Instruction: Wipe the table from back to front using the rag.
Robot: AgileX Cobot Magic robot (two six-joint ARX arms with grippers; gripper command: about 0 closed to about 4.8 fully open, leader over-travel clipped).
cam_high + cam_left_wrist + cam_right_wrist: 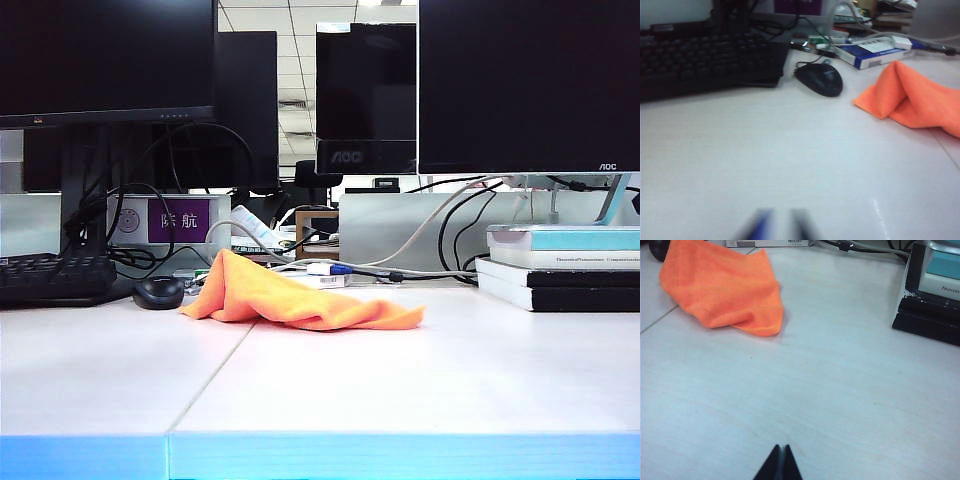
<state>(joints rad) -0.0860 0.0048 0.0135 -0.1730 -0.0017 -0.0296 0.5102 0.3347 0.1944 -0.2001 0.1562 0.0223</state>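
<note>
- The rag lies crumpled in a heap at the back of the desk, across the dark seam, untouched by either gripper; nothing of the wipe looks begun.
- Our left gripper hangs low over bare desk, well short of the rag; its tips are blurred, a narrow gap shows between them, and we cannot tell whether they are opening. Nearly closed like that, it would push the rag instead of pinching it.
- Our right gripper has its jaws pressed together over empty desk, holding nothing.
- The mouse sits just beside the rag's edge, with the keyboard beyond; a left-side reach could knock them.
- Cables and a small box lie just behind the rag; overshooting could snag them.
- Bunched up, the rag would wipe only a narrow strip.
- The book stack limits the right side.
</note>
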